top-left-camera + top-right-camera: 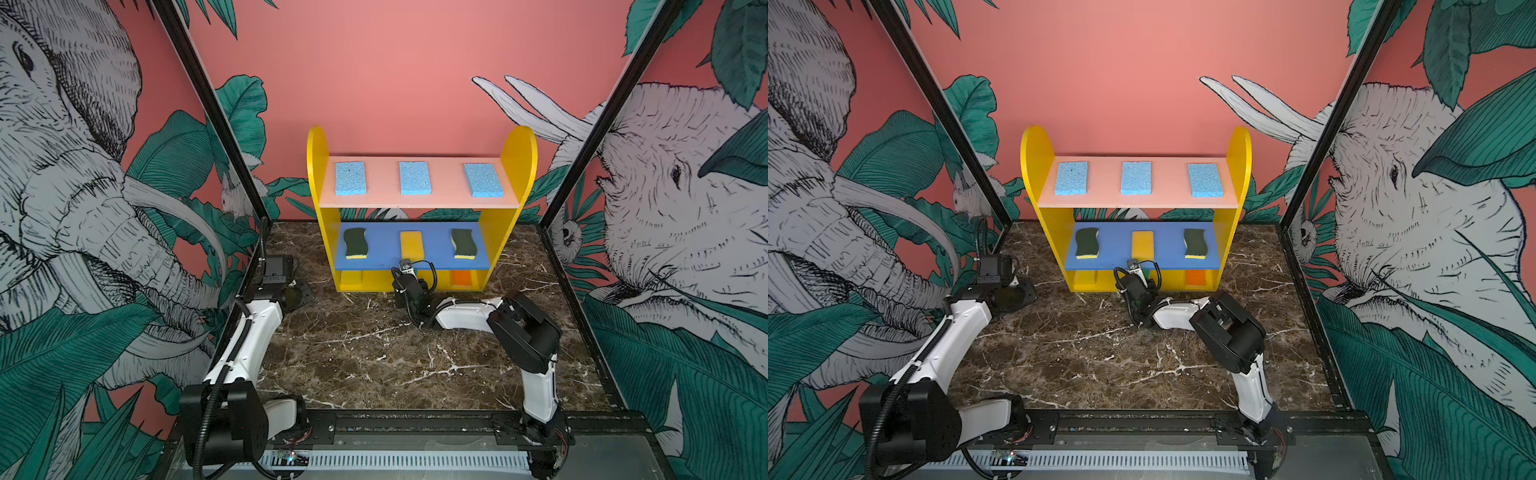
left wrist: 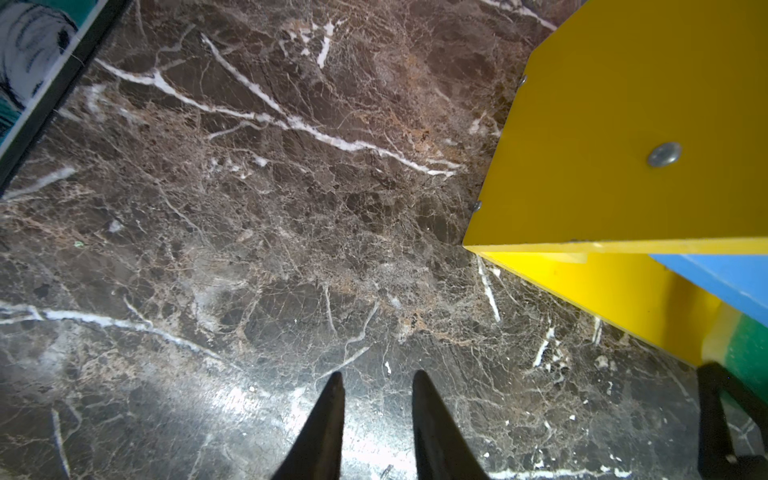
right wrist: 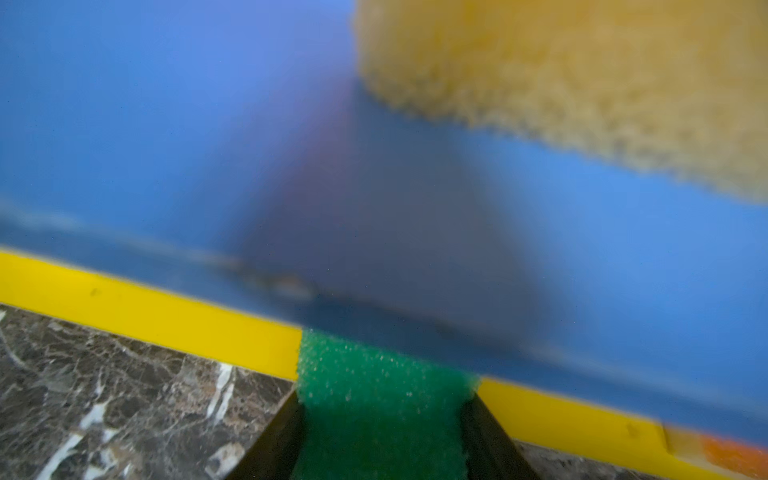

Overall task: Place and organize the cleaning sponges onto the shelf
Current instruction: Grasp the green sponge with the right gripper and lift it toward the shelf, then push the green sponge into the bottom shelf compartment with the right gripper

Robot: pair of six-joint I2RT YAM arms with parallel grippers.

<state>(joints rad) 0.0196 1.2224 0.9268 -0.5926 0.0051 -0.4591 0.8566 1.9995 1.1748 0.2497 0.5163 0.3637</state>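
Observation:
The shelf [image 1: 517, 166] stands at the back of the table. Three light-blue sponges [image 1: 414, 178] lie on its pink top board. On the blue middle board a yellow sponge [image 1: 411, 245] lies between two wavy dark-green ones [image 1: 354, 243]. An orange sponge [image 1: 463, 277] sits at the right of the yellow base. My right gripper [image 3: 386, 399] is shut on a bright green sponge [image 3: 382, 374], whose front end lies on the base under the blue board, in the middle. Left of the shelf, my left gripper [image 2: 378, 380] hangs open over bare table.
The dark marble table [image 1: 374, 357] is walled by patterned panels at the back and both sides. My right arm [image 1: 519, 328] lies low across the table in front of the shelf. The shelf's yellow side panel [image 2: 623, 145] is close beside my left gripper.

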